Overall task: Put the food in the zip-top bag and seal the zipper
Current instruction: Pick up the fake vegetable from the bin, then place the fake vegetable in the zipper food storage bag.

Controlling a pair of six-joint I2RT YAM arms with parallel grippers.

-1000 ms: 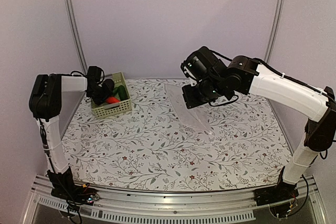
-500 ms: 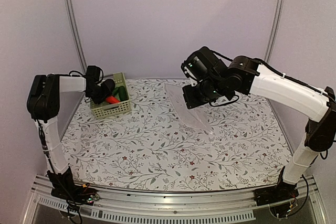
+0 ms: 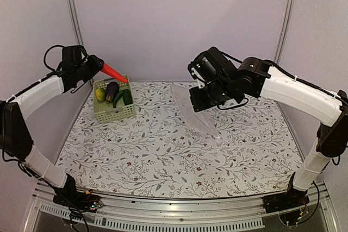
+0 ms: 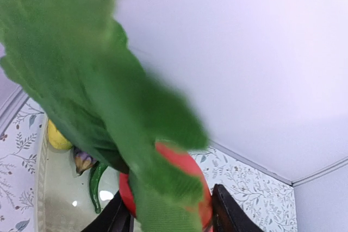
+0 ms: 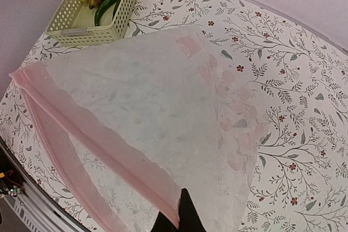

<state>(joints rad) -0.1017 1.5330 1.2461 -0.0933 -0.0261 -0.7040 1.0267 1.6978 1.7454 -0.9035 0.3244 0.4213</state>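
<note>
My left gripper point(image 3: 95, 64) is shut on the red-orange carrot point(image 3: 113, 71) and holds it in the air above the basket's back left corner. In the left wrist view the carrot's red body point(image 4: 182, 169) sits between the black fingers point(image 4: 227, 210), and its blurred green top fills the frame. The eggplant point(image 3: 112, 90), a green cucumber point(image 3: 124, 98) and a yellow piece point(image 3: 100, 94) lie in the basket. My right gripper point(image 3: 199, 100) is shut on the clear zip-top bag point(image 5: 163, 91) at its pink zipper strip point(image 5: 98, 137), holding that edge up, mouth open towards the left.
The pale green slotted basket point(image 3: 115, 114) stands at the back left of the floral table, near the left wall. It also shows in the right wrist view point(image 5: 81, 33). The bag's lower end rests on the table point(image 3: 209, 129). Metal posts stand at both back corners.
My left gripper has risen out of the basket, up and to the left, with the carrot in it. The eggplant and other pieces are uncovered. The right arm and bag have hardly moved.
</note>
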